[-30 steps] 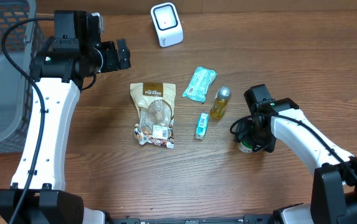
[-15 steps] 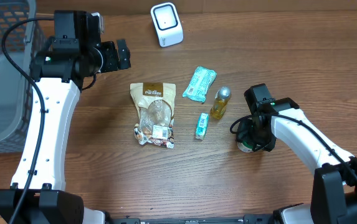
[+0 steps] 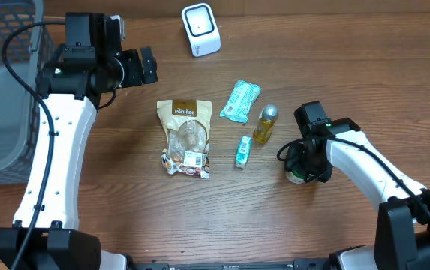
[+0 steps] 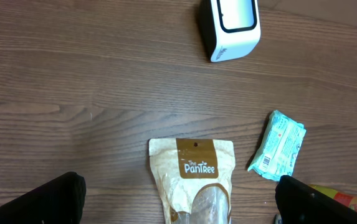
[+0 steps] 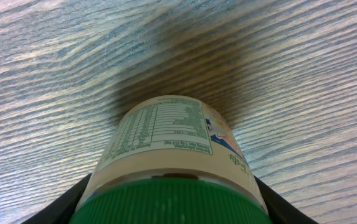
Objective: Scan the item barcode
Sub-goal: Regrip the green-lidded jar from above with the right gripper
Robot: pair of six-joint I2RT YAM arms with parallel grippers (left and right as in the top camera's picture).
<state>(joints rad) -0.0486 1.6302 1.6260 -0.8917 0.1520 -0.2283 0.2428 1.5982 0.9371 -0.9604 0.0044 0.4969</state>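
Early stage, by my read. Right gripper (image 5: 172, 208) is clenched on the bottle (image 5: 166, 134) at its green-cap end, fingers (image 5: 63, 205) against both sides. The bottle looks not lifted yet, standing on the counter (image 3: 350, 67) at the right, well apart from the scanner (image 3: 201, 29) at the far edge. Left gripper (image 3: 147, 66) hangs wide open w/ nothing in it. Pick seems made (or nearly). Left to do: lift, carry over, turn the barcode to the scanner. No barcode shows, only the nutrition label (image 5: 161, 127).
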